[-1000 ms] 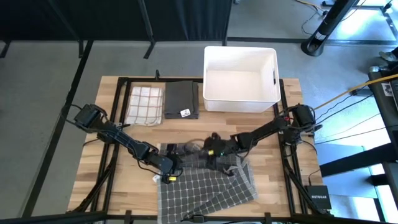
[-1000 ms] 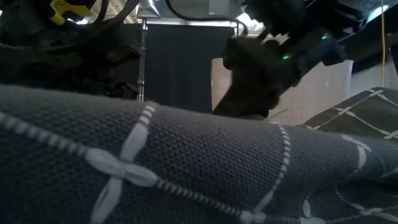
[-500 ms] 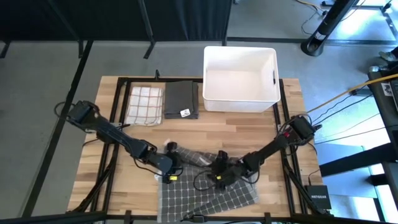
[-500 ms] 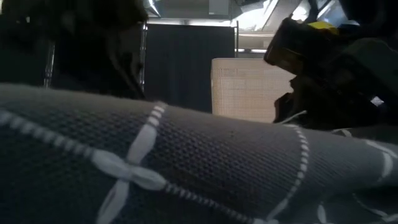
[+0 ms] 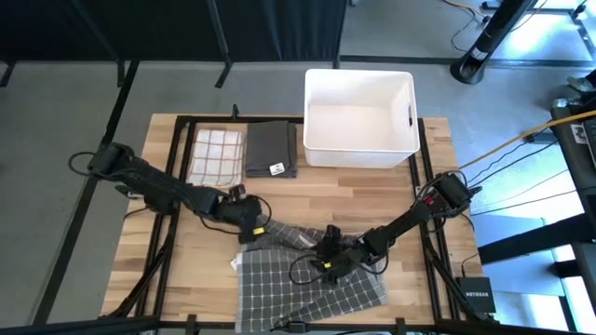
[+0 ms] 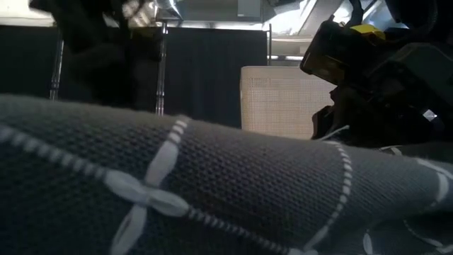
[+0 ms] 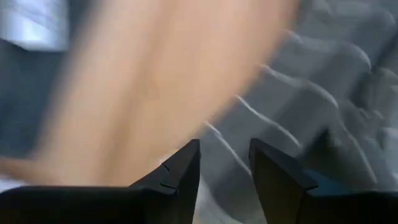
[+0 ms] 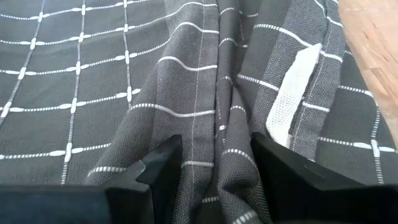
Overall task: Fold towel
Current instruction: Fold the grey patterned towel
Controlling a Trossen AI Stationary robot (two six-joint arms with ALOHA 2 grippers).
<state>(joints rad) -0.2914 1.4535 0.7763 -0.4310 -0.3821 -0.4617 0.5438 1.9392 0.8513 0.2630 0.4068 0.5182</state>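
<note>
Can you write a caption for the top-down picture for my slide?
Two robot arms work over a grey checked towel on a wooden table, near a white bin.

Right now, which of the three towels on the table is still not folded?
The dark grey grid towel at the table's near edge, lying spread and rumpled. The red-checked towel and plain dark towel sit folded at the back, beside the white bin.
</note>
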